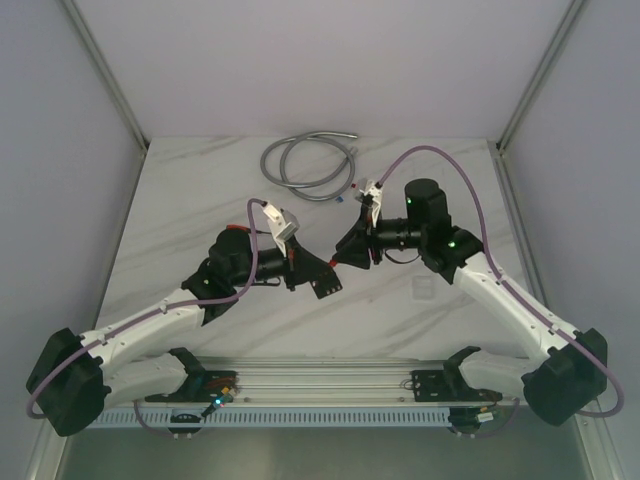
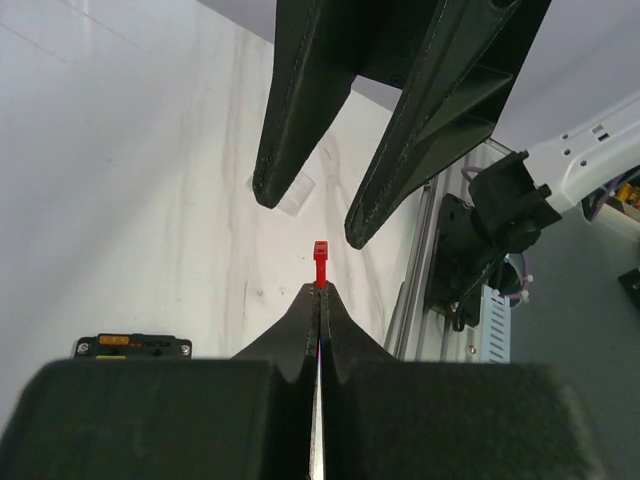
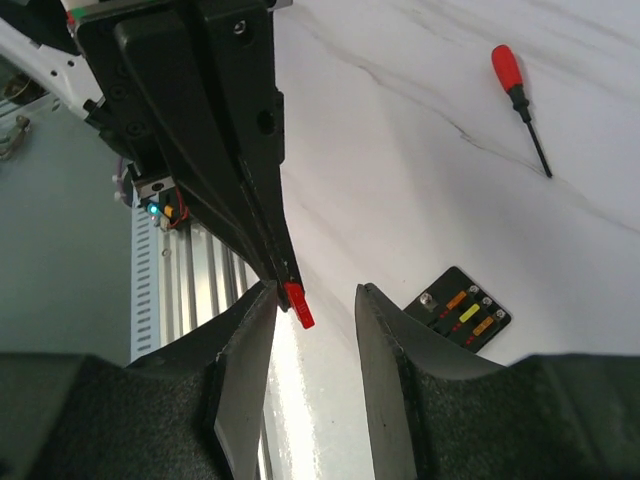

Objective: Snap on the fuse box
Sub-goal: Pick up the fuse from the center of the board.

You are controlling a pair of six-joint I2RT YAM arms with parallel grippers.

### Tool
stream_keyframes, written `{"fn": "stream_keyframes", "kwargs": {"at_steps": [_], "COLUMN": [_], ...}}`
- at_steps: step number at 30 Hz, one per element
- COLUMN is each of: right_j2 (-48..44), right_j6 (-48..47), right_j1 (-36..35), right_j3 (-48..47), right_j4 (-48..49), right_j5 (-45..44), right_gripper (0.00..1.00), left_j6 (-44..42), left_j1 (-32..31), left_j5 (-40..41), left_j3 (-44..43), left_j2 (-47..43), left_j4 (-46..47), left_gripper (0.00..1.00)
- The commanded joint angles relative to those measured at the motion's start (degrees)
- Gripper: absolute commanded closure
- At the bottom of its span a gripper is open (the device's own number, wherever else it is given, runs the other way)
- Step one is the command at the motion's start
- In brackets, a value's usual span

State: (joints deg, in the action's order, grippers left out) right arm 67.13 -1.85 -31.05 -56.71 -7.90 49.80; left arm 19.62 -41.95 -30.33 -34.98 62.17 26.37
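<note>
The fuse box (image 3: 458, 308), a small black square with orange and yellow fuses in its slots, lies flat on the white marble table past my right gripper's right finger. In the top view it shows as a dark square (image 1: 326, 286) under the two grippers. My left gripper (image 2: 320, 290) is shut on a tiny red fuse (image 2: 320, 265) that sticks out past its tips. My right gripper (image 3: 315, 298) is open and faces the left one. The red fuse (image 3: 297, 304) hangs between the right gripper's fingers, close to the left finger.
A red-handled screwdriver (image 3: 520, 90) lies on the table farther off. A clear square piece (image 2: 295, 195) rests on the marble beside the right arm. A coiled grey cable (image 1: 305, 165) sits at the back. The metal rail (image 1: 330, 380) runs along the near edge.
</note>
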Motion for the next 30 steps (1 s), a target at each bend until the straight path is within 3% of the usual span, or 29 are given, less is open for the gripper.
{"fn": "stream_keyframes", "kwargs": {"at_steps": [1,13,18,26,30], "right_j2": [0.01,0.83,0.94,0.96,1.27], "right_j6": [-2.95,-3.82,-4.14,-4.17,-2.30], "right_j1": [0.29,0.29,0.29,0.37,0.33], "right_j3": [-0.51,-0.59,-0.60,-0.51,-0.59], "right_j4": [-1.43,-2.37,-2.45,-2.59,-3.41], "right_j5": [4.74,7.46,8.46,8.84,4.18], "right_gripper": [0.56,0.62,0.72,0.99,1.00], "left_j6": [-0.23,2.66,2.86,2.98,3.46], "left_j1": [0.21,0.14,0.14,0.12,0.19], "left_j5": [-3.78,-5.77,-5.89,-3.28,2.82], "left_j3": [-1.52,-0.61,-0.37,0.86,1.57], "left_j2": [-0.60,-0.81,-0.69,-0.36,-0.83], "left_j4": [2.46,6.74,7.10,6.55,3.57], "left_gripper": [1.00,1.00,1.00,1.00,0.83]}}
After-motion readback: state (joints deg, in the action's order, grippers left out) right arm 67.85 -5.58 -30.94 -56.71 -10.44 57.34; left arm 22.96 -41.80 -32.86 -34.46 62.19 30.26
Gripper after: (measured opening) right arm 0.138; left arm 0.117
